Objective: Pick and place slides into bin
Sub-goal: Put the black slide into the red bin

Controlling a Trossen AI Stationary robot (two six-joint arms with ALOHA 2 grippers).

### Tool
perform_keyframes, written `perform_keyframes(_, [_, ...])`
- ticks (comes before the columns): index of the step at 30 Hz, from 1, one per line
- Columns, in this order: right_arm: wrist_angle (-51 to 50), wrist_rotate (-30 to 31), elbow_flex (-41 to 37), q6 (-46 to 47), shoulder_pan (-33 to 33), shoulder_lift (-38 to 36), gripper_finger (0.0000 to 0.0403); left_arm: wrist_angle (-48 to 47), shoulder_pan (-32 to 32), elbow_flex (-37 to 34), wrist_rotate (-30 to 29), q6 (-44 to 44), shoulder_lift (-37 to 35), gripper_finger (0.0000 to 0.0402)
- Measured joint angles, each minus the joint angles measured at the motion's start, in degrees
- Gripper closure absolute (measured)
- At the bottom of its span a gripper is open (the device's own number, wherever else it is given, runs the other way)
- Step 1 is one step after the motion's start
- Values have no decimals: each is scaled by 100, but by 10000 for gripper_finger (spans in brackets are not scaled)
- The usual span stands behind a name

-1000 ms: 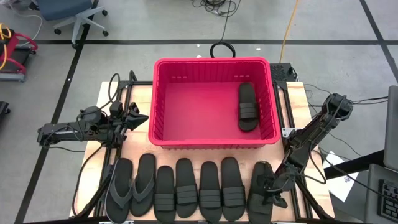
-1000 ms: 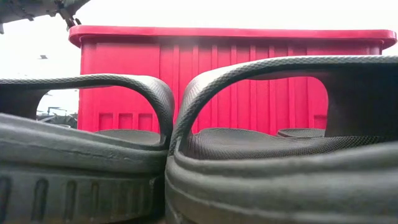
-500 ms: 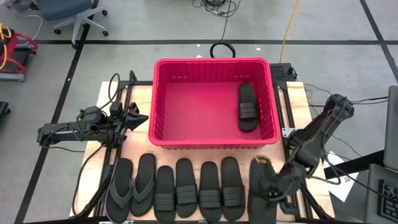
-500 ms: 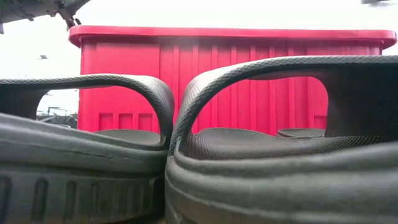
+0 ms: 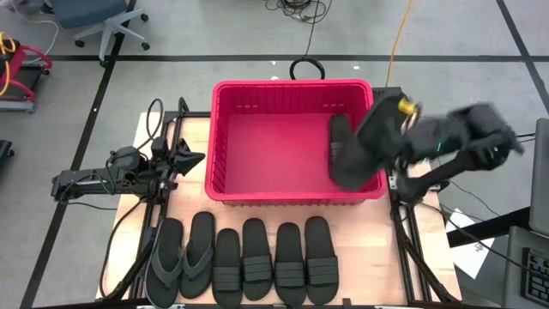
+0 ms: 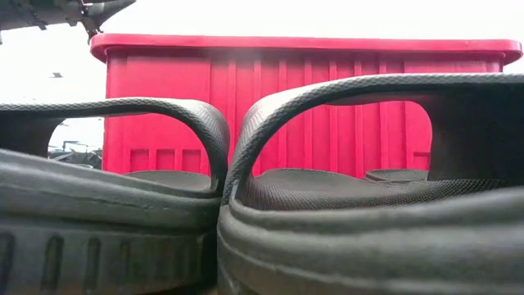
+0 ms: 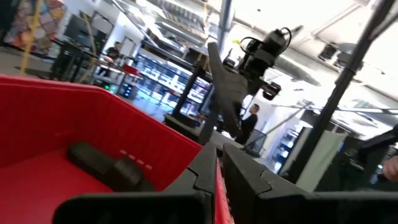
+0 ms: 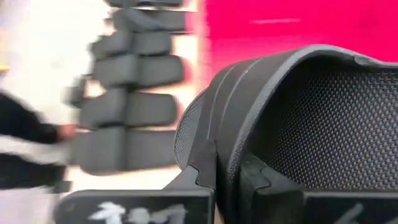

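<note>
The red bin (image 5: 257, 142) stands at the table's far middle, and one black slide (image 5: 337, 129) lies flat on its floor at the right. My right gripper (image 8: 227, 180) hovers blurred above the bin's right wall (image 5: 396, 137), shut on another black slide (image 5: 371, 150). Several more slides (image 5: 257, 262) lie side by side along the near edge, with two thong flip-flops (image 5: 182, 257) at their left end. My left gripper (image 5: 184, 161) waits shut, left of the bin. My right gripper pinches the edge of the slide's wide band strap (image 8: 231, 146) between its two fingers. The slide is lifted clear of the table. In the left wrist view it hangs tilted below the gripper (image 7: 224, 81), above the bin's right wall.
A black loop handle (image 5: 306, 67) sticks out behind the bin's far wall. In the low view two slides (image 6: 344, 188) fill the foreground in front of the bin's near wall (image 6: 303, 106). Bare table (image 5: 377, 266) shows at the near right.
My right gripper has risen from the table's near right corner with the rightmost slide. It has swung toward the far edge until it is over the bin's right wall, tipping and rolling on the way. The slide has gone from lying flat to hanging clear.
</note>
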Motion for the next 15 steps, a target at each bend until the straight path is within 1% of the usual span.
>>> perform_keyframes(2, [-156, -227, 116, -712, -856, -39, 397, 0, 0, 0, -94, -2, 0, 376])
perform_keyframes(6, [-120, -1508, 55, -2019, -2494, 18, 397, 2, 2, 0, -322, -174, 0, 376])
perform_keyframes(8, [-107, -2020, -134, -2562, -3156, 161, 397, 2, 1, 0, -380, -300, 0, 376])
perform_keyframes(10, [-74, -2257, -386, -3023, -3664, 376, 397, 3, 1, 0, -390, -410, 0, 376])
perform_keyframes(12, [47, -2272, -675, -3407, -4058, 641, 397, 1, 1, 0, -391, -487, 0, 376])
perform_keyframes(15, [334, -2289, -1060, -3831, -4480, 1001, 397, 1, 2, 0, -382, -509, 0, 376])
